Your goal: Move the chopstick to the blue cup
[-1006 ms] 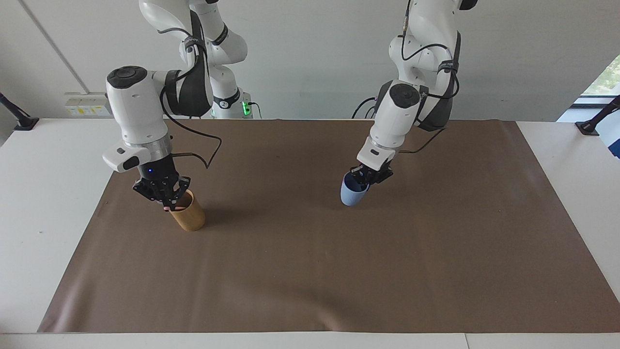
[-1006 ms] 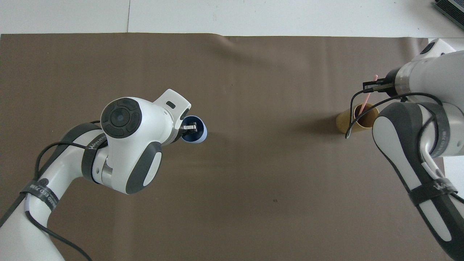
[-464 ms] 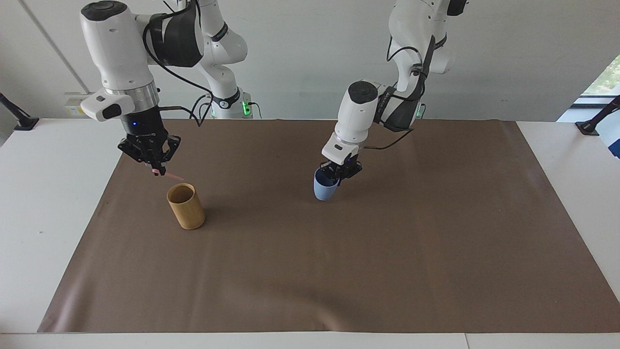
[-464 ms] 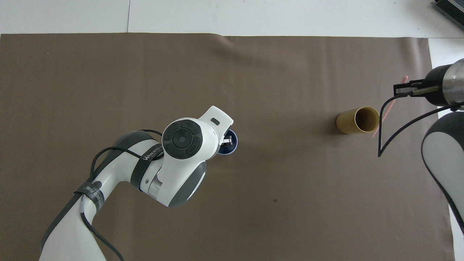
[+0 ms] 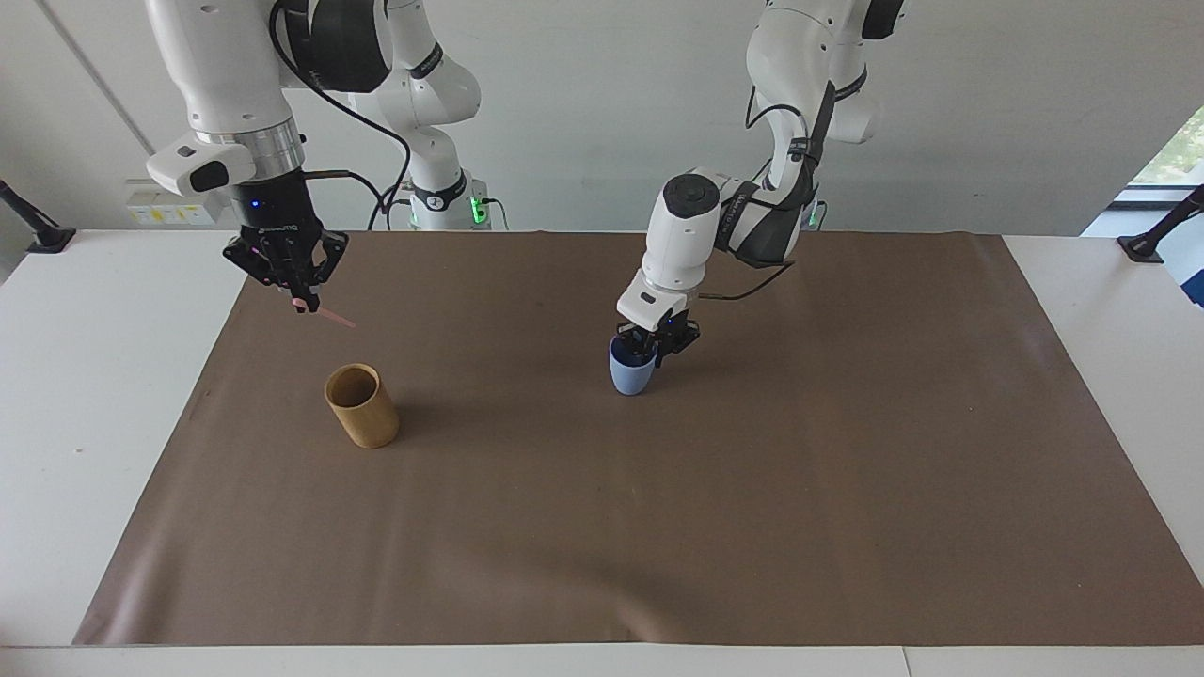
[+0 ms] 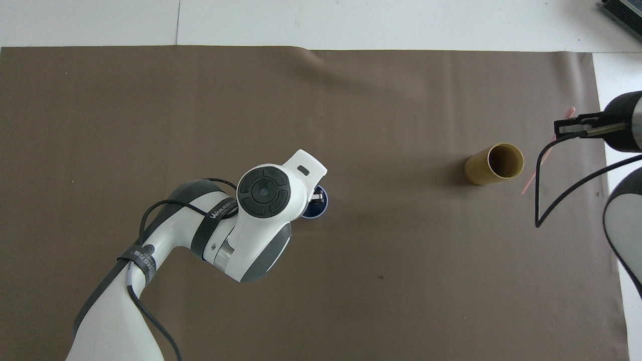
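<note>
The brown mat (image 5: 752, 527) covers the table beneath both my grippers. Below my right gripper (image 5: 299, 303), toward the middle of the table, stands the tan cylindrical cup (image 5: 362, 406), upright and with nothing showing inside. That gripper hangs high over the mat's edge, fingertips pinched on the pink chopstick (image 5: 329, 317). I hold it near its upper end so the rest slants down freely, ready to drop into a mouth. My left gripper (image 5: 656, 346) sits at the blue cup (image 5: 632, 375), one finger inside the rim; I cannot tell whether it is clamped or letting go. Either way, I judge the cup to be upright at mid-table, well apart from the chopstick.
</note>
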Controlling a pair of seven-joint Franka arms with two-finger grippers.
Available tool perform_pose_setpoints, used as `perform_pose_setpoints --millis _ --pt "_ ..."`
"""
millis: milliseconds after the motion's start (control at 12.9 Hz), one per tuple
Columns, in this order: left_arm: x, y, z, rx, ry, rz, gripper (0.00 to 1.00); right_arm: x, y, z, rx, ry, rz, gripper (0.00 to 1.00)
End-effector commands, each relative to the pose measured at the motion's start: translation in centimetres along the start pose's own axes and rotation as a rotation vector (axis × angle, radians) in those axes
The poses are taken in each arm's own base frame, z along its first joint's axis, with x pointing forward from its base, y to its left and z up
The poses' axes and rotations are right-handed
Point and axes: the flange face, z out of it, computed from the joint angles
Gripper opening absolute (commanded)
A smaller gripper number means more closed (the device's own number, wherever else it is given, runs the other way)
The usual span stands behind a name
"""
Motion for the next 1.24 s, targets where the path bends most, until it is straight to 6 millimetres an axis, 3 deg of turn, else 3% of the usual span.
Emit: perform_pose_setpoints --millis 0,232,464,619,774,929,1161 --pt "0.6 0.7 -1.5 -0.01 0.037 0.003 1.0 0.0 -0.8 -0.2 0.008 -0.003 -0.024 0.0" --pt "1.6 -1.2 -5.2 -0.022 0.069 0.036 1.0 0.1 -1.9 -0.3 0.013 -0.001 0.014 0.0" --pt "2.8 -6.0 -8.6 0.028 0.016 0.073 1.0 0.4 -5.3 -0.5 0.033 0.015 0.045 0.0" --pt "4.6 -10.1 -11.0 0.032 0.025 0.105 1.0 0.9 -7.9 -0.3 0.072 0.036 0.071 0.0" --pt "6.4 -15.2 -13.2 0.044 0.022 0.151 1.0 1.2 -11.5 -0.4 0.083 0.06 0.082 0.0" --pt "7.8 -19.7 -15.9 0.04 0.055 0.178 1.0 1.5 -16.5 -1.0 0.122 0.065 0.083 0.0" --pt "8.7 -24.4 -19.9 0.05 0.021 0.174 1.0 1.3 -23.9 0.0 0.169 0.032 0.119 0.0"
